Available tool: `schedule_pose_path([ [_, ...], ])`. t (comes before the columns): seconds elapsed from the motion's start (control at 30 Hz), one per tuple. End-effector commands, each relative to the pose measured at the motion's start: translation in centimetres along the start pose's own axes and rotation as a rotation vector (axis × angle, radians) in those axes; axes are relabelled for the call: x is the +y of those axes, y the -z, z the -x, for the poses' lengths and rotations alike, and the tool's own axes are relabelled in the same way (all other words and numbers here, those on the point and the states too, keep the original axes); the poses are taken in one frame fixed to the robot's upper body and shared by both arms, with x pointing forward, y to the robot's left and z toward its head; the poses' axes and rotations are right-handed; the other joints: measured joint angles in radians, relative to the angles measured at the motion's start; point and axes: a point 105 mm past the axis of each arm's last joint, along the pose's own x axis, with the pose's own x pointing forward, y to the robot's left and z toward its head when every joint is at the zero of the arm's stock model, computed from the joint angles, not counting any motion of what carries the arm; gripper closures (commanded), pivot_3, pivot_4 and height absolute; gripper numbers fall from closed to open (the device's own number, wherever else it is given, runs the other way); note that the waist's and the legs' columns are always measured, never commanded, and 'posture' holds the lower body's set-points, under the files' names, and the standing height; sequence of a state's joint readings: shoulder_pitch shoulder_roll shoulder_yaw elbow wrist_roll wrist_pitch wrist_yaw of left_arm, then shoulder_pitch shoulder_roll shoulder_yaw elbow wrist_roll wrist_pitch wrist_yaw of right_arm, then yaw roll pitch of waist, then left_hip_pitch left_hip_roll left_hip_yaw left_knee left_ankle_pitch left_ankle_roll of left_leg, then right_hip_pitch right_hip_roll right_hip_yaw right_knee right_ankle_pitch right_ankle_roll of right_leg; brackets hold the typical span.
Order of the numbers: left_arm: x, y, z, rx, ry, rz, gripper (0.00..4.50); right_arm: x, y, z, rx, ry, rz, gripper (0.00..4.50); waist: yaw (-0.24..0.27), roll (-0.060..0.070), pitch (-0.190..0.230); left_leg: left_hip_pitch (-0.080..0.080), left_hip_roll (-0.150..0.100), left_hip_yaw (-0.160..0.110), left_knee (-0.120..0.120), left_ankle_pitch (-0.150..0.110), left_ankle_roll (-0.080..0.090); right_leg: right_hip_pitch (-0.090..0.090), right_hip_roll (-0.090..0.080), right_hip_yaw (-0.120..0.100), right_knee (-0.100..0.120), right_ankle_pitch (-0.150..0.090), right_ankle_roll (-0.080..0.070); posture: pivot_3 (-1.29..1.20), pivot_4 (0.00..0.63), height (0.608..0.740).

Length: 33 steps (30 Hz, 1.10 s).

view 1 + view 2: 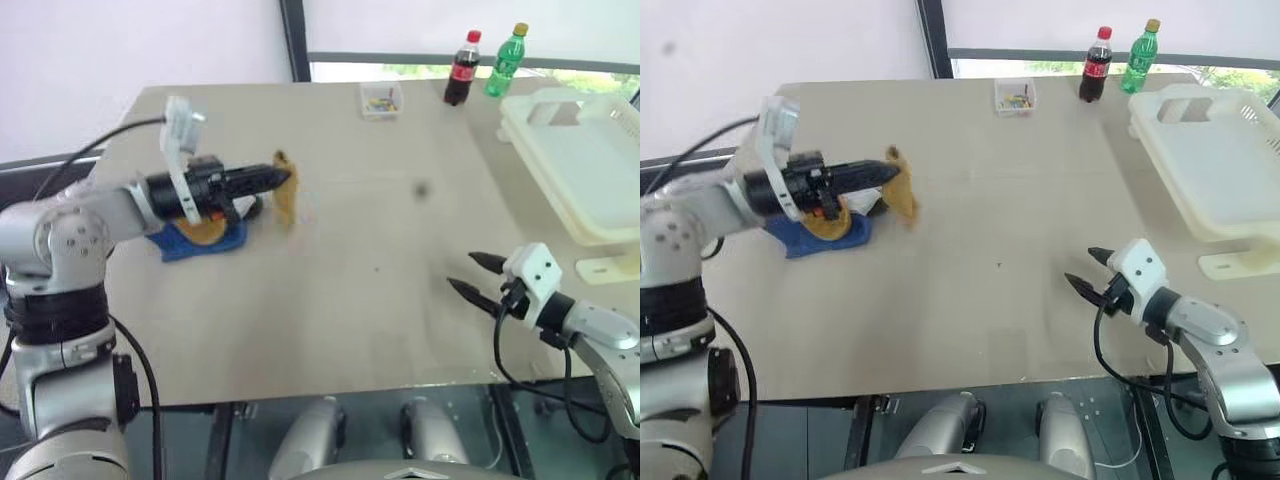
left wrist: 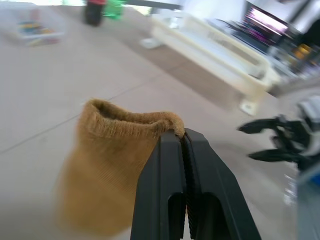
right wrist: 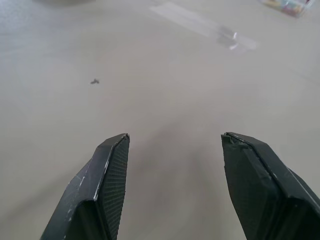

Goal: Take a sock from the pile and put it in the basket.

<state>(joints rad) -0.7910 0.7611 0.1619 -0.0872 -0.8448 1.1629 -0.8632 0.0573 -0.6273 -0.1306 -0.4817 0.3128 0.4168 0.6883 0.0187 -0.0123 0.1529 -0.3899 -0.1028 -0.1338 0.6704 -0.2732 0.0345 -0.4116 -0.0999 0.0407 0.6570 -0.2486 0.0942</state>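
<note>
Left gripper (image 1: 283, 180): I have it clamped on a mustard sock (image 1: 286, 205), dangling clear of the table (image 1: 380, 300).
Right gripper (image 1: 472, 276): fingers partly open, holding nothing, near right.
Pile (image 1: 205, 235): left side, just left of the lifted sock.
Basket (image 1: 575, 165): far right, well apart from the sock.
Done: I judge the pick finished.
Left: carry right, drop onto table.

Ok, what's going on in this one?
The left end effector is shut on a mustard-yellow sock, holding it up off the pile of socks on the table. The right end effector hangs open over bare tabletop. The white basket sits across the table, with no sock visible in it.
</note>
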Motion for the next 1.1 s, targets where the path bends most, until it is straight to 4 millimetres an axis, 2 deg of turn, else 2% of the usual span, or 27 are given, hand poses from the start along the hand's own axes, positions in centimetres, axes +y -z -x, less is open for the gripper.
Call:
schedule_pose_path([
  [0.03,-2.4,2.7,-6.0,0.197,0.134,0.054,4.5,-0.6,-1.4,0.8,-0.032,0.049,0.038,1.48,-0.002,0.0,0.0,0.0,-0.001,0.0,0.001,0.0,0.0,0.0,0.0,0.0,0.001,0.0,0.0,0.0,0.15,0.74],
  [0.07,-2.7,4.4,-8.1,0.276,0.145,0.066,4.5,-0.7,-1.4,1.1,-0.026,0.061,0.041,1.48,-0.003,0.0,0.0,-0.001,-0.001,0.001,0.0,0.0,0.0,0.0,-0.001,0.001,0.001,0.0,0.0,0.0,0.15,0.74],
  [0.1,-3.0,5.6,-9.3,0.33,0.148,0.067,4.5,-0.8,-1.3,1.3,-0.021,0.068,0.043,1.48,-0.005,0.0,0.0,-0.001,-0.001,0.001,0.0,0.0,0.0,0.0,-0.001,0.001,0.001,0.0,0.0,0.0,0.15,0.74],
  [0.2,-4.0,10.7,-13.8,0.476,0.187,0.099,4.5,-0.7,-1.2,1.9,-0.007,0.094,0.049,1.48,-0.01,0.0,0.0,-0.001,-0.001,0.001,0.0,0.0,0.0,-0.001,0.0,0.002,0.001,0.0,0.0,0.0,0.15,0.74],
  [0.27,-5.5,13.5,-16.3,0.543,0.246,0.089,4.5,-0.5,-1.1,2.3,0.001,0.103,0.055,1.48,-0.016,0.0,0.0,-0.002,0.0,0.003,0.0,0.0,0.0,-0.003,0.001,0.004,0.001,0.0,0.0,0.0,0.15,0.74],
  [0.33,-5.8,15.2,-18.8,0.547,0.233,0.043,4.5,-0.3,-1.1,2.7,0.01,0.121,0.054,1.48,-0.017,-0.001,0.001,-0.003,0.0,0.003,0.0,0.0,0.0,-0.004,0.002,0.004,0.001,0.0,0.0,0.0,0.15,0.74],
  [0.4,-6.6,15.5,-20.8,0.501,0.248,0.036,4.5,-0.2,-1.1,3.0,0.015,0.133,0.053,1.48,-0.013,-0.001,0.001,-0.004,0.001,0.003,0.0,0.0,0.0,-0.004,0.002,0.004,0.0,0.0,0.0,0.0,0.15,0.74],
  [0.43,-7.3,15.4,-21.2,0.483,0.285,0.038,4.19,-0.1,-1.0,3.1,0.02,0.142,0.048,1.44,-0.01,-0.001,0.001,-0.003,0.001,0.003,0.001,0.0,0.0,-0.004,0.002,0.004,0.001,0.0,0.0,0.0,0.15,0.74],
  [0.53,-8.2,13.9,-21.2,0.419,0.339,0.041,3.17,0.1,-1.6,3.3,0.007,0.153,0.026,1.44,-0.008,-0.001,0.001,-0.003,0.001,0.004,0.001,0.0,0.0,-0.003,0.001,0.004,0.001,0.0,0.0,0.0,0.15,0.74],
  [0.63,-7.4,10.8,-19.3,0.285,0.344,0.027,1.91,0.2,-2.4,3.1,-0.014,0.151,-0.032,1.44,-0.014,-0.001,0.001,-0.003,0.001,0.004,0.001,0.0,0.0,-0.003,0.001,0.005,0.002,0.0,0.001,0.0,0.15,0.74],
  [0.73,-6.4,8.4,-16.3,0.173,0.327,-0.059,1.91,0.5,-2.5,2.4,-0.002,0.127,-0.085,1.44,-0.031,0.0,0.0,-0.003,0.002,0.004,0.001,0.0,0.0,-0.005,0.002,0.005,0.003,0.0,0.0,0.0,0.15,0.74],
  [0.8,-5.4,6.9,-14.7,0.097,0.273,-0.098,1.91,0.6,-1.8,1.6,0.04,0.11,-0.094,1.44,-0.029,0.0,0.0,-0.003,0.002,0.004,0.0,0.0,0.0,-0.005,0.001,0.006,0.003,0.0,0.0,0.0,0.15,0.74],
  [0.87,-4.2,6.4,-13.6,0.067,0.2,-0.151,1.91,0.6,-0.8,0.9,0.084,0.102,-0.112,1.44,-0.026,0.0,0.0,-0.003,0.001,0.004,0.001,0.0,0.0,-0.005,0.001,0.005,0.003,0.0,0.0,0.0,0.15,0.74],
  [0.97,-3.3,7.0,-12.7,0.075,0.144,-0.185,1.91,0.9,-0.1,0.0,0.114,0.072,-0.139,1.44,-0.012,0.0,0.0,-0.003,0.0,0.003,0.002,0.0,0.0,-0.004,0.0,0.004,0.003,0.0,0.0,0.0,0.15,0.74],
  [1.1,-1.6,11.1,-12.3,0.168,0.071,-0.236,1.91,1.1,1.2,-1.1,0.163,0.043,-0.169,1.44,-0.007,0.0,0.0,-0.003,0.0,0.003,0.001,0.0,0.0,-0.004,0.001,0.004,0.002,0.0,0.0,0.0,0.15,0.74],
])
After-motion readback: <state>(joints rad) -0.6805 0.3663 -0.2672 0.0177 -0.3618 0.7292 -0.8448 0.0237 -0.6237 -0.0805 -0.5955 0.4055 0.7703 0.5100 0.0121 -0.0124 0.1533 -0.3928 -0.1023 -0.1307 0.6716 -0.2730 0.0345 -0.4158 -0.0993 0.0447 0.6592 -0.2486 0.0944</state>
